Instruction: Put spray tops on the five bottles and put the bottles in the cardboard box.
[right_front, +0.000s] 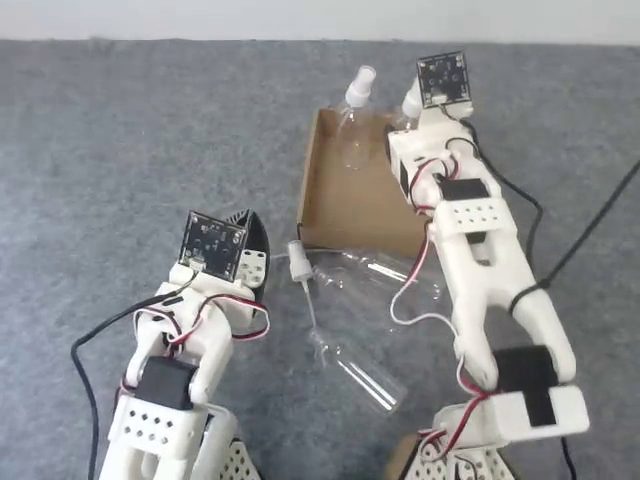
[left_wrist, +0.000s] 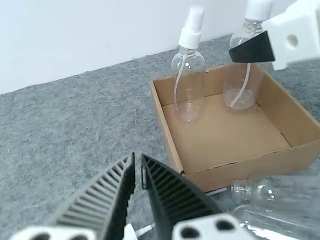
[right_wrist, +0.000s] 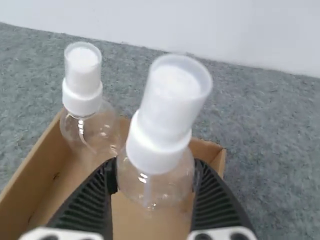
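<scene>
The cardboard box (right_front: 365, 205) lay on the grey counter (right_front: 120, 130), and a capped bottle (right_wrist: 82, 115) stood upright at its far side. Beside it, the right tool (right_wrist: 152, 192) was clamped around the held bottle (right_wrist: 167, 110), also capped and upright inside the box. An uncapped bottle (right_front: 375, 272) lay just outside the box's near wall, and the left tool (left_wrist: 138, 165), nearly closed and empty, hung near a loose spray top (right_front: 296, 262).

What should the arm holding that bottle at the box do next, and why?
Probably open the right end effector and let go. Its bottle already wears a spray top and seems to stand on the floor of the box, beside the other capped bottle.
</scene>
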